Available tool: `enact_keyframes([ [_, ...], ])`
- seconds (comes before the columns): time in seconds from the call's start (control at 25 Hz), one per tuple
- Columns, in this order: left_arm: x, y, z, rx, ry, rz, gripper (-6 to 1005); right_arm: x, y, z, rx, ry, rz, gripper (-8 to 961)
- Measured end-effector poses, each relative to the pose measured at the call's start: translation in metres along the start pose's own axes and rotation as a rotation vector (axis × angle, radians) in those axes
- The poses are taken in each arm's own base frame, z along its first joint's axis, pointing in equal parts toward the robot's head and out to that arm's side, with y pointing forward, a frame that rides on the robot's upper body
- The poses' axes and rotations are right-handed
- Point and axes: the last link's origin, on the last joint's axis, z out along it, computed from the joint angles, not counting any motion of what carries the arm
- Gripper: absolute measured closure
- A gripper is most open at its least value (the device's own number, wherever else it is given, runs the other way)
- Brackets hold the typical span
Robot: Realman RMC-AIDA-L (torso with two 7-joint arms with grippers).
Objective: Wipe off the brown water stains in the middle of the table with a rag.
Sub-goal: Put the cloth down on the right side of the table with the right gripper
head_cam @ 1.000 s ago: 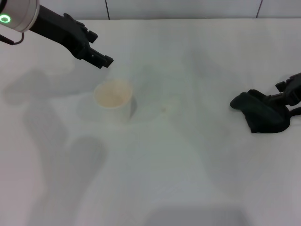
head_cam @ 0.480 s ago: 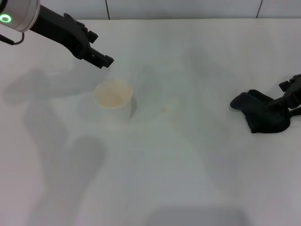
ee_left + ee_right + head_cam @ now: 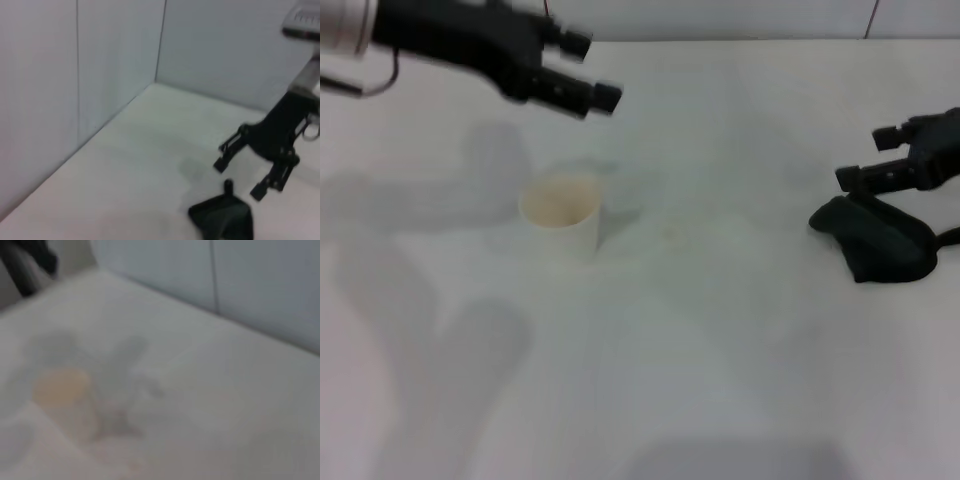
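The dark rag point(image 3: 878, 243) lies bunched on the white table point(image 3: 720, 360) at the right. Just above its far edge, my right gripper point(image 3: 865, 157) hovers open and holds nothing. The left wrist view shows that same right gripper point(image 3: 237, 177) with its fingers spread over the rag point(image 3: 222, 220). The brown water stains barely show, as a faint speck point(image 3: 669, 233) near mid-table, right of the cup. My left gripper point(image 3: 592, 72) hangs open above the far left of the table, beyond the cup.
A white paper cup point(image 3: 560, 212) stands left of centre; the right wrist view also catches the cup point(image 3: 62, 390). A grey wall point(image 3: 75, 75) borders the far edge of the table.
The right gripper has risen off the rag and opened, and the rag stays on the table. The left gripper has swung to the right, above and beyond the cup.
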Motion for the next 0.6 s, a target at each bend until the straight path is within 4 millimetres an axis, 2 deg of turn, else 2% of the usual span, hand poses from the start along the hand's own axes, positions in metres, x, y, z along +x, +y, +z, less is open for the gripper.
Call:
enact_keyframes([
  [0.32, -0.072, 0.013, 0.001, -0.061, 0.069, -0.173, 124, 0.015, 0.005, 0.009, -0.076, -0.056, 0.006, 79],
  [0.6, -0.113, 0.026, 0.000, -0.084, 0.112, -0.224, 124, 0.026, 0.003, 0.020, -0.100, -0.089, -0.055, 79],
])
